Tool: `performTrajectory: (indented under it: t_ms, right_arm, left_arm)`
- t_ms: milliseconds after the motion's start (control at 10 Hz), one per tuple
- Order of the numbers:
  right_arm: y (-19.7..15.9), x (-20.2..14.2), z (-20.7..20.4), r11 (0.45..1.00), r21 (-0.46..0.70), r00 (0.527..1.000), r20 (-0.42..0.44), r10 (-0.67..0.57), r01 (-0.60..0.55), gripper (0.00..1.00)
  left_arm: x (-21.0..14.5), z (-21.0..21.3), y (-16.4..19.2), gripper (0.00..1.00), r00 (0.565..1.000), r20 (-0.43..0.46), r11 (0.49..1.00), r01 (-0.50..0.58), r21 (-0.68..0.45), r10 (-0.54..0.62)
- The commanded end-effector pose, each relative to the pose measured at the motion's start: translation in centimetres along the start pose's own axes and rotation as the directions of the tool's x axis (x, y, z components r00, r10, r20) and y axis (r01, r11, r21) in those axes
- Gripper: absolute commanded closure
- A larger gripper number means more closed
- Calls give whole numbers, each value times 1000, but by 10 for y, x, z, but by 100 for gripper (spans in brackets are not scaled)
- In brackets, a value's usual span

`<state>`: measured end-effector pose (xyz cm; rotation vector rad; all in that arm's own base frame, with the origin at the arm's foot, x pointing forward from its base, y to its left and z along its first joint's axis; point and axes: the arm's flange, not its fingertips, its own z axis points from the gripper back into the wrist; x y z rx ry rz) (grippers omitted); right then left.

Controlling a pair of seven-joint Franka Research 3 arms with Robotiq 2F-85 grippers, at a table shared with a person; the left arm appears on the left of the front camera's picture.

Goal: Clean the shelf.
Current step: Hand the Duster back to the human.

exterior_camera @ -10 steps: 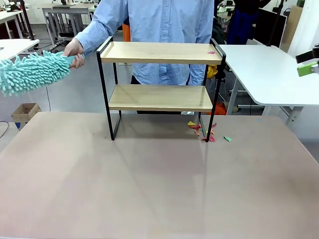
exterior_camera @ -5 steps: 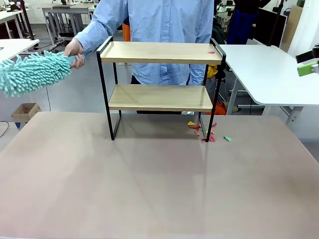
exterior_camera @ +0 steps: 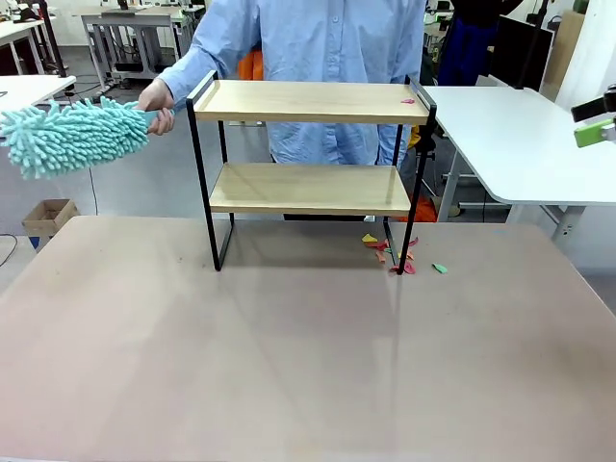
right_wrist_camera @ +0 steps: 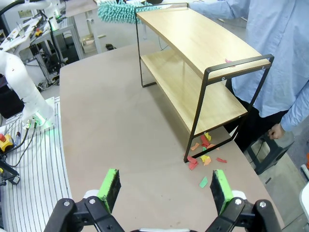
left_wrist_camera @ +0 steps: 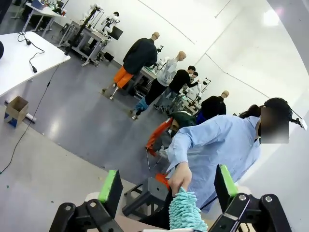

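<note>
Duster: a shaggy teal duster [exterior_camera: 72, 135], its handle hidden in the person's hand [exterior_camera: 157, 103], left of the shelf.
Shelf: the shelf [exterior_camera: 310, 166] stands at the table's [exterior_camera: 289, 366] far edge; a pink scrap [exterior_camera: 408, 100], perhaps paper, on top.
Scraps: coloured scraps [exterior_camera: 395, 255] by its right leg.
Left gripper: left gripper [left_wrist_camera: 168, 191] jaws apart, empty.
Right gripper: right gripper [right_wrist_camera: 164, 188] jaws apart, empty.

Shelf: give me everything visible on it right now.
The shelf is a two-tier rack: two light wooden boards in a thin black metal frame, upright on the far side of the table, in front of the person. Both boards look bare except for a small pink scrap at the top board's right end. Coloured paper scraps lie on the table around its right legs. The duster is off its left end, not touching.
</note>
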<state>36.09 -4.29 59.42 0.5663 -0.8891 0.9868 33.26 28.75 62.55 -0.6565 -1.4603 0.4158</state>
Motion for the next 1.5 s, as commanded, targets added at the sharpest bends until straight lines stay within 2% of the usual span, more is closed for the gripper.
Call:
performTrajectory:
  t_ms: [0,1400]
  right_arm:
    - [-2,1,2,1000,2,1000,0,19,-19,0]
    - [-2,1,2,1000,2,1000,0,19,-19,0]
  left_arm:
    - [-4,1,0,0,1000,-4,1000,-5,-1,5]
    - [-4,1,0,0,1000,-4,1000,-5,-1,5]
